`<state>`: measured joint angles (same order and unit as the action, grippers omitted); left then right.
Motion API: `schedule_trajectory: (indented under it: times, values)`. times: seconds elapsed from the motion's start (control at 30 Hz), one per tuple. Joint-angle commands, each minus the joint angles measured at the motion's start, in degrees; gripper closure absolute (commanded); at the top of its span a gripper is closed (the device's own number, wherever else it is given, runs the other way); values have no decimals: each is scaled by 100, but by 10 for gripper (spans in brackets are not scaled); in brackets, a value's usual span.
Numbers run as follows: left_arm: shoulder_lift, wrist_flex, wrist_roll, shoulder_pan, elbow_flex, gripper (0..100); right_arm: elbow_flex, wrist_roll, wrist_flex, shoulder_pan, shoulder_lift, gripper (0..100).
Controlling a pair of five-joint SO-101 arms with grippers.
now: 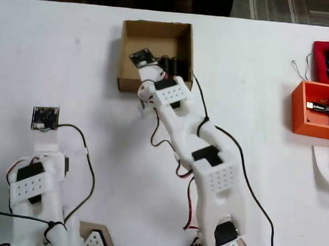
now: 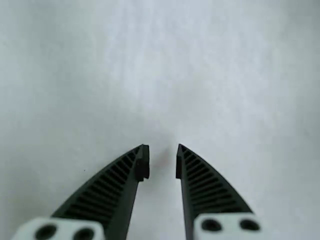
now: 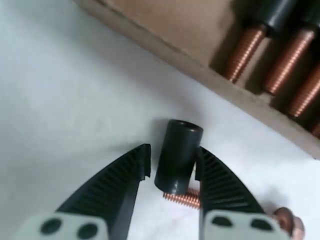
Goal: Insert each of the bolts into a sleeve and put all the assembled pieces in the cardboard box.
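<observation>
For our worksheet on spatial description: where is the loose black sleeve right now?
In the right wrist view, the black sleeve sits between the right gripper's open fingers, just outside the cardboard box wall, beside a copper bolt.

My right gripper [image 3: 172,165] hangs just before the box [image 1: 126,55], with a sleeve [image 3: 179,150] between its fingers and a bolt [image 3: 181,199] lying on the table [image 1: 73,68] at that sleeve's lower end. Assembled pieces [image 3: 247,47] lie in the box. My left gripper [image 2: 161,162] hangs over the table to the left, well apart from the box, and a tray [image 1: 305,122] sits at the table's right edge.
</observation>
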<state>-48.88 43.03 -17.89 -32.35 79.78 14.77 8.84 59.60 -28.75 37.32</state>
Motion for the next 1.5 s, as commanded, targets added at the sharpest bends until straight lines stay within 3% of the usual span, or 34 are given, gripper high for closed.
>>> schedule_trajectory:
  times: [0.0,0.07,0.17,0.4,0.6,0.73,1.03,1.13,1.27,1.37,1.47]
  values:
    - [-62,-88,-44,-35,-4,887,554,0,207,4,154,865]
    - [-62,-88,-44,-35,-4,887,668,0,312,4,233,878]
    - [-62,-88,-44,-35,-4,887,686,-9,382,13,321,991]
    - [-62,-88,-44,-35,-4,887,677,-448,602,163,-4,976]
    - [-62,-88,-44,-35,-4,887,440,-484,1499,171,-1200,976]
    - [-62,-88,-44,-35,4,887,-659,-457,1402,163,-2712,976]
    - [-9,35,-44,-18,-303,884,-4633,-299,-295,620,-6967,976]
    - [-9,791,-44,484,-1059,884,-5626,-281,-593,1305,-8136,976]
    - [9,2040,-79,1890,-2431,884,-6312,-281,-664,2422,-9604,976]
    - [308,2180,-571,2998,-3187,884,-6453,-299,-629,3064,-10642,976]
    - [1231,2154,-730,3684,-3899,884,-6558,-308,-426,3319,-11591,976]
